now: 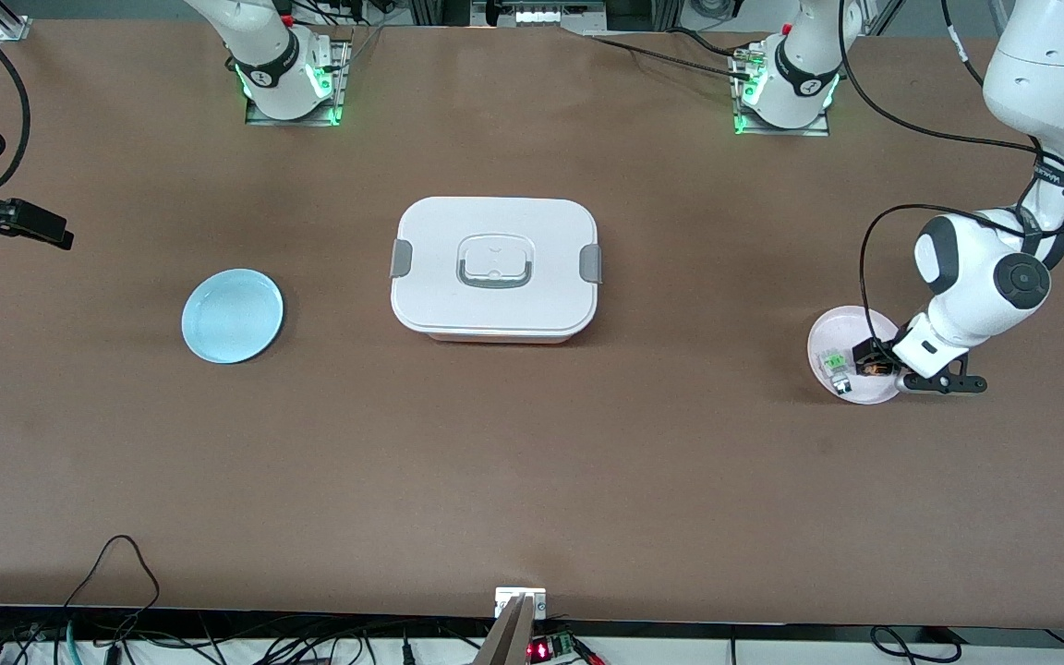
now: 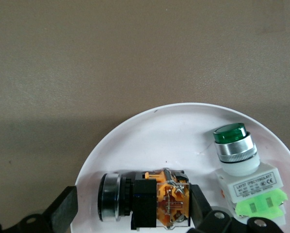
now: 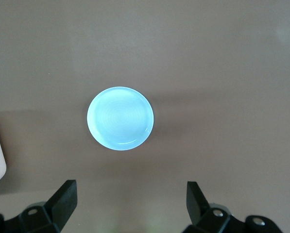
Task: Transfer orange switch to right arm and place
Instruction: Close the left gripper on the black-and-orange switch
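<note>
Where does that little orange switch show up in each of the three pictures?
Front view: orange switch on the pink plate, at the left hand.
Left wrist view: low centre, between the hand's fingers.
Right wrist view: not in it.
Shared landmark: the green switch beside it.

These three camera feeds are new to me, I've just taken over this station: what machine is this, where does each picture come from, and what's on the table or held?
Two white Franka arms work at a brown table. The front view looks down across it; the other two come from cameras on each wrist.

The left end effector is down in a white plate, open, its fingers either side of the orange switch. Nothing is lifted yet. A green push-button switch lies beside it.

The right end effector waits open and empty above a light blue plate. A closed white lidded box sits mid-table.
</note>
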`<action>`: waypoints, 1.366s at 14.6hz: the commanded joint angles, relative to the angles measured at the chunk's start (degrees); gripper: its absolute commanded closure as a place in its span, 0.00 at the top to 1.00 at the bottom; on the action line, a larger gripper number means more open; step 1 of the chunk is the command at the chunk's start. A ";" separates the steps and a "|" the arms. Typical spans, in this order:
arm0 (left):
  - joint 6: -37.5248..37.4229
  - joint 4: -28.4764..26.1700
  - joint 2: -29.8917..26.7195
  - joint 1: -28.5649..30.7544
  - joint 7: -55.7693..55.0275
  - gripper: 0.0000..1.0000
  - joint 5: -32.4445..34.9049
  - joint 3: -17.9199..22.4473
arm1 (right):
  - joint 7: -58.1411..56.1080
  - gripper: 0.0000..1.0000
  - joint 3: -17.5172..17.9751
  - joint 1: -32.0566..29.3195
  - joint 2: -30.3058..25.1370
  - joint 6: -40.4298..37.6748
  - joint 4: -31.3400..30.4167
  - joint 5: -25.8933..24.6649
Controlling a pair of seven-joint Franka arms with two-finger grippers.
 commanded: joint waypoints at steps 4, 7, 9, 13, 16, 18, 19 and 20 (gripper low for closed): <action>0.06 -0.42 -0.04 0.69 0.39 0.38 1.15 -0.85 | 0.66 1.00 0.13 -1.03 0.56 0.11 0.95 0.03; -0.03 -0.33 -0.04 0.69 1.96 0.00 1.15 -0.85 | 0.66 1.00 0.13 -1.21 0.56 0.19 0.95 0.03; -0.03 -0.25 -0.04 0.78 3.91 0.00 1.06 -0.94 | 0.66 1.00 0.13 -1.13 0.56 0.19 0.95 0.11; -5.02 0.28 -3.72 0.61 4.61 0.00 1.15 -1.38 | 0.57 1.00 0.04 -3.05 0.56 0.37 0.95 5.46; -11.44 1.24 -8.64 0.69 4.52 0.00 0.80 -3.58 | 0.57 1.00 0.04 -3.15 1.96 0.37 0.51 6.18; -14.70 1.25 -11.45 1.22 8.19 0.00 0.44 -4.01 | 0.57 1.00 0.13 -2.80 2.05 -0.59 0.51 6.18; -15.06 1.34 -12.60 1.48 10.39 0.00 0.44 -4.54 | 0.40 1.00 0.30 -2.88 2.48 -0.60 0.51 6.44; -15.15 1.34 -14.35 1.40 11.80 0.00 0.44 -4.72 | -0.04 1.00 0.30 -2.88 2.66 -0.51 0.60 7.40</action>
